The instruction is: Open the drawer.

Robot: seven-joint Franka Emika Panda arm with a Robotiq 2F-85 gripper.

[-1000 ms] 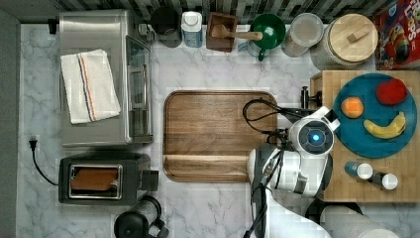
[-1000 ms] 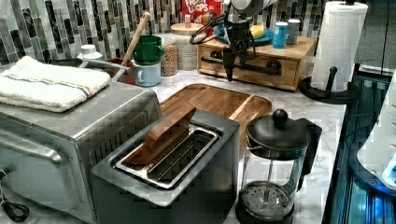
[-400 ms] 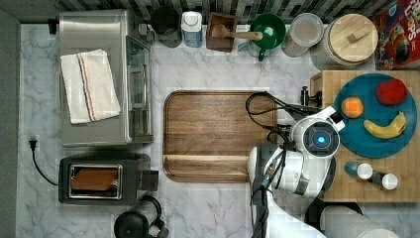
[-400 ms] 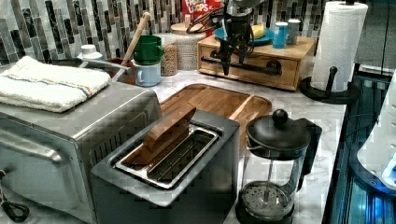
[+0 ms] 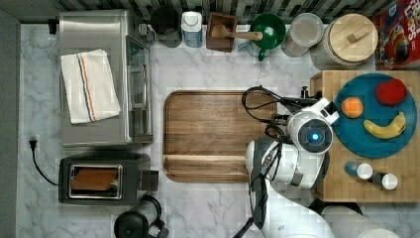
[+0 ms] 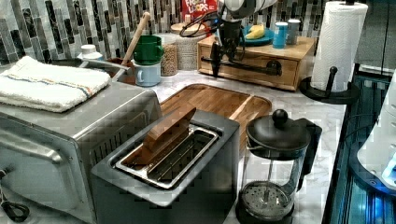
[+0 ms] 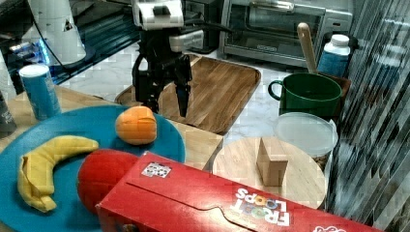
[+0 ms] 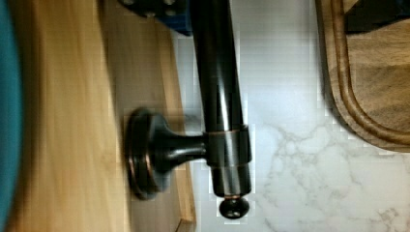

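surface: white marble counter [image 5: 213,64] | by gripper [image 7: 164,94]: bamboo drawer box [image 6: 261,63], walnut tray [image 5: 210,134] | farther off: toaster oven [image 5: 99,74], toaster [image 5: 101,178], French press [image 6: 275,172], paper-towel holder [image 6: 334,51]

In the top view the robot arm [image 5: 292,163] covers the drawer [image 5: 317,148] front and its handle, so what the fingers are doing there cannot be made out. In the left view the arm's upper part is cut off by the picture's edge, and the drawer's handle [image 6: 243,67] is partly hidden behind the gripper [image 6: 223,49]. In the wrist view the handle runs out past the edge and only one mount [image 8: 159,152] shows.
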